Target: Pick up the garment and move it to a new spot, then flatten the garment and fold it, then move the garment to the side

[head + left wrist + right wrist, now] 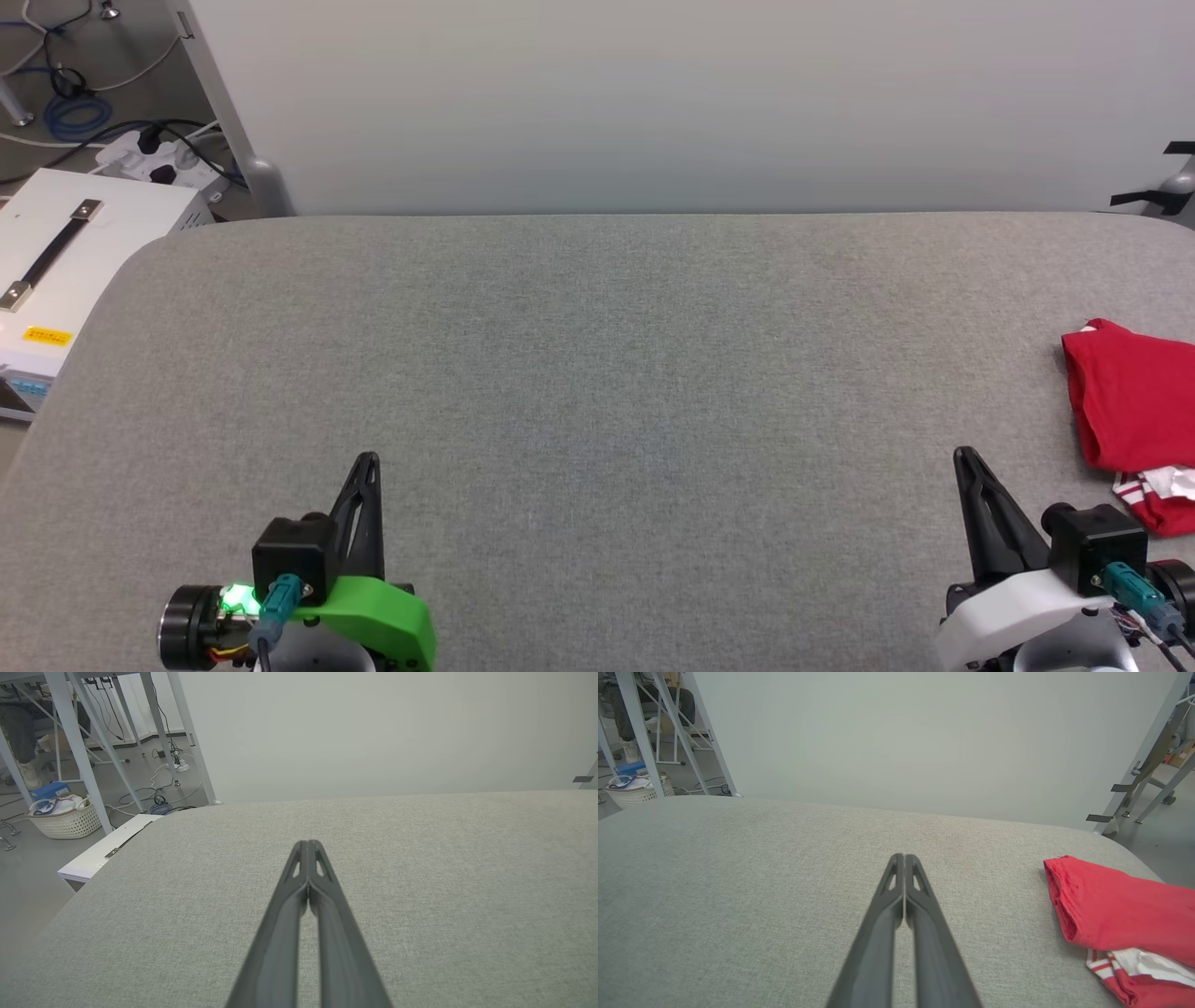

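Nearest, the long dark-fingered left gripper (368,464) and right gripper (965,457) are both pressed shut, holding nothing; just right of the latter, the bundled red jersey garment (1130,411) with white striped trim lies at the right edge of the grey fabric-covered table (597,336); beyond stands a pale wall panel (653,103).

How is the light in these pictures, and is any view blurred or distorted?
Head view: soft, even light on the table, no hard shadows; a green lamp glows behind the left gripper. Left wrist view: sharp, no glare. Right wrist view: sharp; table's far edge looks bowed; the garment cropped by the frame.
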Tool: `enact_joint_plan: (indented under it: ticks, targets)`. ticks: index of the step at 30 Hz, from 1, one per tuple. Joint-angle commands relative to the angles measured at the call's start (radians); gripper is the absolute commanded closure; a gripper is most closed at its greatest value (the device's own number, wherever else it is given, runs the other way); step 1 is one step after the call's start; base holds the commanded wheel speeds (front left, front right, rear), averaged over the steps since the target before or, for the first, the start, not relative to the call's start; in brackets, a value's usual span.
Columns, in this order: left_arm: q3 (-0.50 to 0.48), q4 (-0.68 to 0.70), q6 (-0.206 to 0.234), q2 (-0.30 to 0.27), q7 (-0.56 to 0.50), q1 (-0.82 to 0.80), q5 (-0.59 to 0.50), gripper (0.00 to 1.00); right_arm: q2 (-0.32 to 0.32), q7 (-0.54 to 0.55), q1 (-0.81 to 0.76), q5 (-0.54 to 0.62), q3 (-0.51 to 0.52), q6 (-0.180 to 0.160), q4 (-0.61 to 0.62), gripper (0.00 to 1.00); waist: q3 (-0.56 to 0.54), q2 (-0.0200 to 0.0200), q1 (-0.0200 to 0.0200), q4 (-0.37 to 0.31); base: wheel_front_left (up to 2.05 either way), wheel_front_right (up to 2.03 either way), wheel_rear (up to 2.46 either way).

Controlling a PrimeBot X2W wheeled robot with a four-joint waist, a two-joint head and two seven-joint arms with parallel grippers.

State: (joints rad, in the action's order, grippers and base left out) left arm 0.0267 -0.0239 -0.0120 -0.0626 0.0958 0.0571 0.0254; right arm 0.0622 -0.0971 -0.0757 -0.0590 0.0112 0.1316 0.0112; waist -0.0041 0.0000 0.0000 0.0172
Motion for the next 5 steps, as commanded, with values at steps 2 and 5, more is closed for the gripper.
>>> enact_joint_plan:
  ticks: [2, 5]
  targets:
    - [-0.005, 0.005, 0.007, 0.006, -0.007, -0.021, -0.010, 1.00, -0.004, 0.008, 0.025, 0.012, -0.002, -0.001, -0.003, 1.00, 0.000, 0.0000, 0.0000, -0.001, 0.00, 0.00, 0.00]
    - [-0.006, 0.006, 0.007, 0.006, -0.013, -0.024, -0.011, 1.00, -0.005, 0.014, 0.028, 0.015, -0.003, -0.001, -0.003, 1.00, 0.000, 0.0000, 0.0000, -0.002, 0.00, 0.00, 0.00]
